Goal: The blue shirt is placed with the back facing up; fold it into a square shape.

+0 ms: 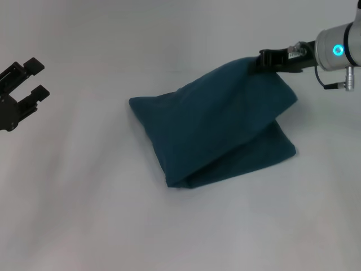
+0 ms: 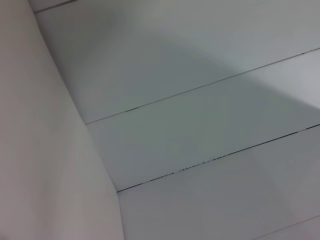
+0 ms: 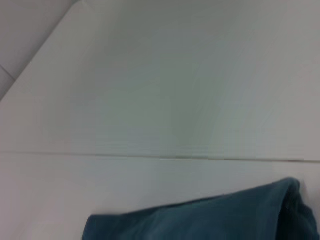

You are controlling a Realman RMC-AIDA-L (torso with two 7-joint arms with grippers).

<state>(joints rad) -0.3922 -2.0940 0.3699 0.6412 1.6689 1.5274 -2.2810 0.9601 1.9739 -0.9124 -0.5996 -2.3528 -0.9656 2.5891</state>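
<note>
The blue shirt (image 1: 217, 127) is a dark teal bundle, folded over, in the middle of the white table in the head view. Its far right part is lifted off the table. My right gripper (image 1: 260, 61) is shut on that raised edge and holds it up above the lower layers. The shirt's edge also shows in the right wrist view (image 3: 210, 220). No lettering shows. My left gripper (image 1: 29, 83) is open and empty, hovering at the far left, well away from the shirt.
The white table (image 1: 84, 214) runs all around the shirt. The left wrist view shows only pale panels with thin seams (image 2: 200, 87). The right wrist view shows the table edge and a wall beyond (image 3: 150, 75).
</note>
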